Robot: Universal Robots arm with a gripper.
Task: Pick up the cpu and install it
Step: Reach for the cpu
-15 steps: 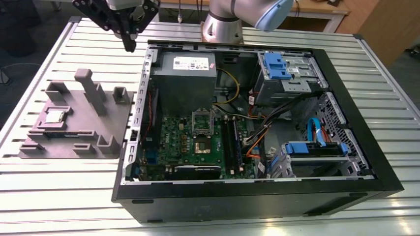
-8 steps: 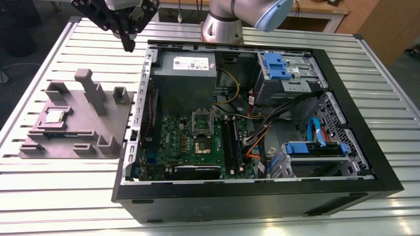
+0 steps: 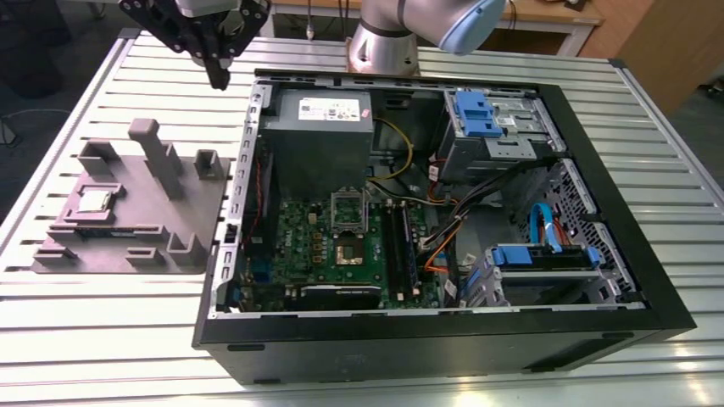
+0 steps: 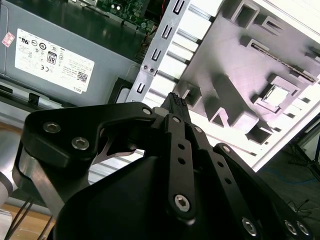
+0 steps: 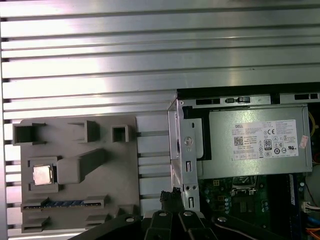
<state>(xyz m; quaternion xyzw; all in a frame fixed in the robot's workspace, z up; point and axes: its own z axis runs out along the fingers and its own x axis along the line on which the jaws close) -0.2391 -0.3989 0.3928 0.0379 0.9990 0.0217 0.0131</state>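
Tool [image 4: 174, 101] hangs near white-labelled power supply [image 4: 50, 55]; cpu [image 5: 42, 175] sits in grey fixture [image 5: 115, 185]

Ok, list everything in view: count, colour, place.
cpu: one, silver, in a pocket of the fixture block.
fixture block: one, grey, on the table, exterior view's left.
computer case: one, black, open, beside the block.
power supply: one, grey, inside the case.
motherboard: one, green, inside the case.
drive brackets: two, blue, inside the case.
table: one, silver, slatted, under everything.
arm: one, grey with blue cap, beyond the case.
claw: one, black, shut, empty, above the table by the case's corner.
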